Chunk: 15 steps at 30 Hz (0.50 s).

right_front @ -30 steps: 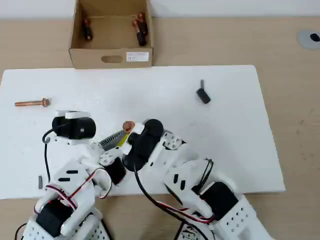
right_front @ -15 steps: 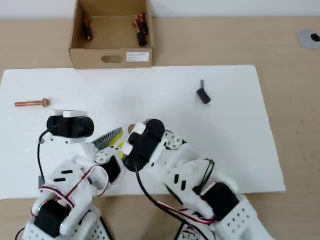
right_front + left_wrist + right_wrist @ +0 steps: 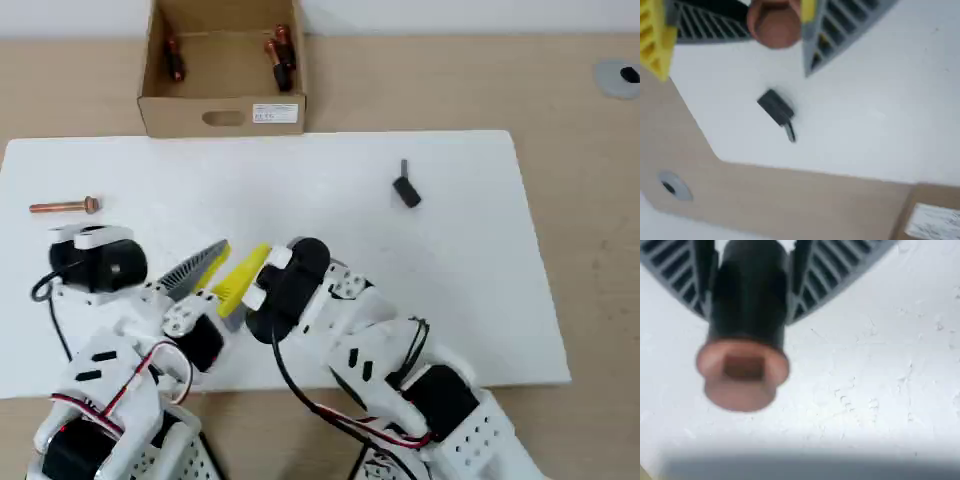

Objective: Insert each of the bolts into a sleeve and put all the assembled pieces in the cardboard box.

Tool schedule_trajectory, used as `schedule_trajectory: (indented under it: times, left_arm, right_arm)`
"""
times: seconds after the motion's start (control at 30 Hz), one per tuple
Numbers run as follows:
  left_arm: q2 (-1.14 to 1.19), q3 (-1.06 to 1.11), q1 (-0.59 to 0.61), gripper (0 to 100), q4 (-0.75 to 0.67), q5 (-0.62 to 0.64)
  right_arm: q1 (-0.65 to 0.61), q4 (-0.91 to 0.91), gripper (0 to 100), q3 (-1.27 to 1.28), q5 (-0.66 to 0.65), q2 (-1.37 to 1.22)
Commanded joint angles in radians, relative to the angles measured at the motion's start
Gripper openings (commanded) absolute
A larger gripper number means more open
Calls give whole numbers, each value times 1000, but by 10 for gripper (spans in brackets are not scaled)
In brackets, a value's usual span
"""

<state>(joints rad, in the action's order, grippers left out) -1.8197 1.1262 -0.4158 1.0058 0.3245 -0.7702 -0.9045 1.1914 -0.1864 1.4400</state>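
Right wrist view: right gripper (image 3: 747, 315) clenched on sleeve (image 3: 747, 295), bolt head (image 3: 742, 372) protruding. High view, lower left: left gripper (image 3: 245, 250) released.

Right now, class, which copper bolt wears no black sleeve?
The lone bolt at the white mat's left end: bare. The bolts in the box and the held bolt in the right claw sit in dark sleeves.

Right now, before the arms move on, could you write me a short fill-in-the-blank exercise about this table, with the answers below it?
1. The right claw holds a black sleeve with a bolt in it, and the left claw is ____.
2. The cardboard box holds ____ assembled pieces.
3. A loose bolt and a spare sleeve lie on the ____ mat.

Answers: open; three; white
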Motion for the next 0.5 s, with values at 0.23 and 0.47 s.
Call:
schedule_trajectory:
  times: [0.23, 0.47]
  left_arm:
    - [1, -20, 322, 2, 0, -216]
    - [-1, 146, 588, 2, 0, -365]
  right_arm:
    - [114, 18, 9, -41, 2, 7]
    - [269, 18, 9, -47, 3, 1]
